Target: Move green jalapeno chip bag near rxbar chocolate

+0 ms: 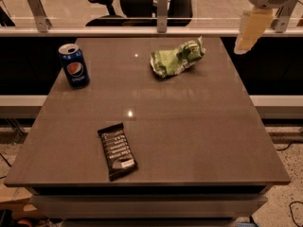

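At the upper left of the bench [199, 126] a blue can [73, 65] stands upright, near the left edge and apart from everything else.

Right of it and much lower in the frame, close to the bench's bottom edge, lies the bar [117, 150]. It lies flat, a narrow black wrapper with rows of white text. Its long axis runs nearly up and down the frame, leaning a little so the top end sits left and the bottom end sits right. The small white label is at the bottom end, the one nearest the bench's lower edge.

Further right, in the upper middle of the frame, the bag [177, 57] rests on the bench, crumpled and light green with white and darker patches. Its long axis slants from lower left to upper right, with the right end pointing toward the bench's top right corner. The bag is well apart from the bar, with bare bench between them, and level with the can across the bench.

At the upper right of the frame the pincer [244, 41] hangs in the air beyond the bench's right edge, pale cream under a white wrist, pointing down and slightly left. It is right of the bag, touches nothing and holds nothing; whether it is wide or narrow I cannot tell.
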Controlling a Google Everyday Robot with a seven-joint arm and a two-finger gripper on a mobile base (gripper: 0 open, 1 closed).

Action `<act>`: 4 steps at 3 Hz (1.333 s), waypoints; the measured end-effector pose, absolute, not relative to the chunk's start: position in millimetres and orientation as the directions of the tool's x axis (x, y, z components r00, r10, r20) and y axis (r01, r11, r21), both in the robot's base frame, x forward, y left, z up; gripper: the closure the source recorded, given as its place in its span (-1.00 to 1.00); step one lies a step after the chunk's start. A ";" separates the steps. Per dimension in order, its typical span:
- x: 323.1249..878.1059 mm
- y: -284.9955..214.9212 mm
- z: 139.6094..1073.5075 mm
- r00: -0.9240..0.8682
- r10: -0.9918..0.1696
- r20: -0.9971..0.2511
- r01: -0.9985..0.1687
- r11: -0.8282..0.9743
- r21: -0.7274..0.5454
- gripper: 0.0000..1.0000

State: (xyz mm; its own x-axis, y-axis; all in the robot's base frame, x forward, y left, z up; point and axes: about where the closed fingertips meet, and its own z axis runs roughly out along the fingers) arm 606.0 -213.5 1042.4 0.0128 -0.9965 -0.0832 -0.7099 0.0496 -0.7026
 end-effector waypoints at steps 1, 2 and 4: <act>633.5 -221.7 1028.8 -0.023 -0.997 -0.076 -0.747 0.068 -0.661 -1.00; 659.5 -219.5 1014.9 -0.027 -0.998 -0.058 -0.783 0.057 -0.620 -1.00; 690.1 -182.6 987.8 0.074 -0.997 -0.021 -0.842 -0.052 -0.538 -1.00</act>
State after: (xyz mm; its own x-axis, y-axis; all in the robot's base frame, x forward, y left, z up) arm 690.1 -182.6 987.8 0.0742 -0.9970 -0.0206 -0.8416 -0.0515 -0.5376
